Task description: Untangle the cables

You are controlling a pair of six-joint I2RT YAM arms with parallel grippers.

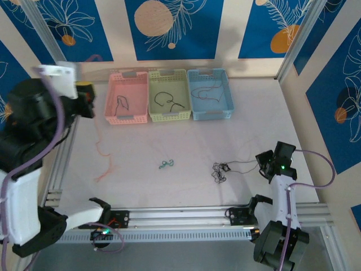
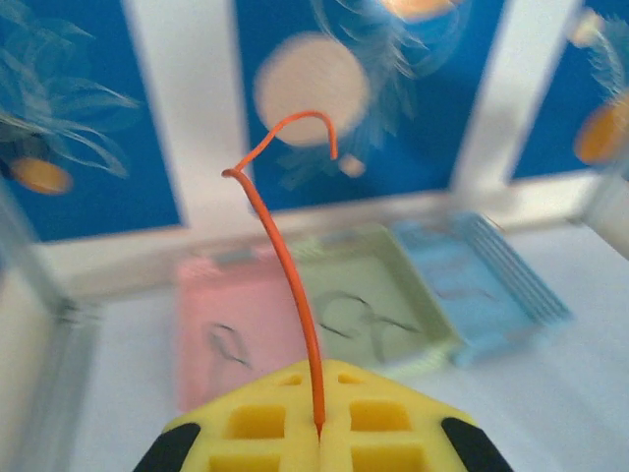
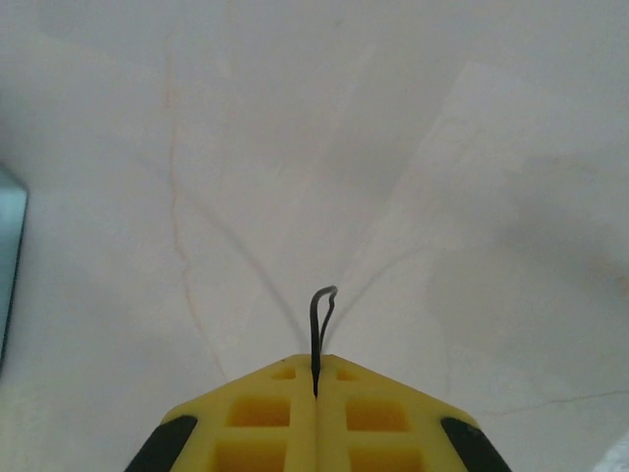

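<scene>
On the white table (image 1: 169, 141), right of centre, lies a small black tangle (image 1: 220, 171). Two thin strands run from it to the right gripper (image 1: 263, 162), which sits low near the table's right side. Its wrist view shows yellow fingers (image 3: 265, 413) pressed together, pinching a short black loop (image 3: 319, 313) that sticks up from their seam.

Left of the tangle and apart from it sits a little green cable (image 1: 166, 164). Further left, an orange cable (image 1: 101, 161) trails on the table and rises toward the left gripper (image 1: 86, 90), which is held high at the far left. That gripper is clenched on the orange cable.

Along the back wall three baskets stand side by side. The pink basket (image 1: 127, 119) holds one curled black cable. The green basket (image 1: 167, 117) holds a black cable in wider loops. The blue basket (image 1: 211, 114) holds a thin dark strand whose colour I cannot tell.

From above, the orange cable's drop to the table is plain, but both pinches are too small to judge. The left wrist view gives the pinch up close, with the cable standing up from the seam, bending and hooking over at its tip. The baskets are blurred behind it. The right wrist view adds faint lines crossing the bare table beyond the loop.
</scene>
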